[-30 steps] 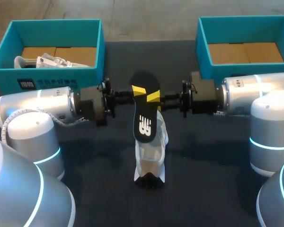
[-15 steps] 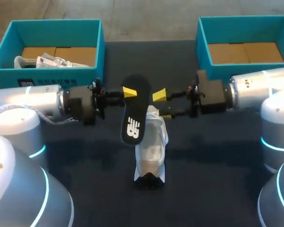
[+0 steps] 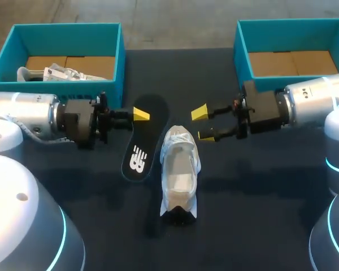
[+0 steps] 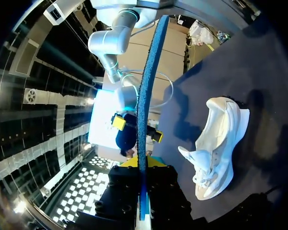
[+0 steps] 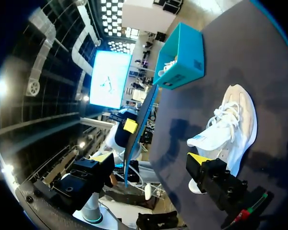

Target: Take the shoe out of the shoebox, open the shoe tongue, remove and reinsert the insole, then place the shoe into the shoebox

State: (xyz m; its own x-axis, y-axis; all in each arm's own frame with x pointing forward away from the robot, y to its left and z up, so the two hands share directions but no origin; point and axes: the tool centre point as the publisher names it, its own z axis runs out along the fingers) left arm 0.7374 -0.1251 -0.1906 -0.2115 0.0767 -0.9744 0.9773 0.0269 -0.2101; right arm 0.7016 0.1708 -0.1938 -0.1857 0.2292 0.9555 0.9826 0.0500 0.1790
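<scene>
A white shoe (image 3: 179,169) lies on the dark table, toe toward the back edge. Just to its left hangs a black insole (image 3: 144,138) with a white logo, and my left gripper (image 3: 138,114) is shut on its upper edge. The left wrist view shows that insole (image 4: 146,96) edge-on between the left gripper's (image 4: 143,165) fingers, with the shoe (image 4: 216,143) beside it. My right gripper (image 3: 203,124) stands open and empty, above and to the right of the shoe's toe. In the right wrist view the right gripper's (image 5: 151,160) fingers are wide apart, with the insole (image 5: 139,129) ahead and the shoe (image 5: 228,129) below.
A teal shoebox (image 3: 62,84) with another shoe inside stands at the back left, close behind my left arm. A second teal shoebox (image 3: 243,56), showing only its cardboard floor, stands at the back right, near my right arm.
My right gripper has opened, let go of the insole and drawn back to the right. My left arm has carried the insole off the shoe, leftward.
</scene>
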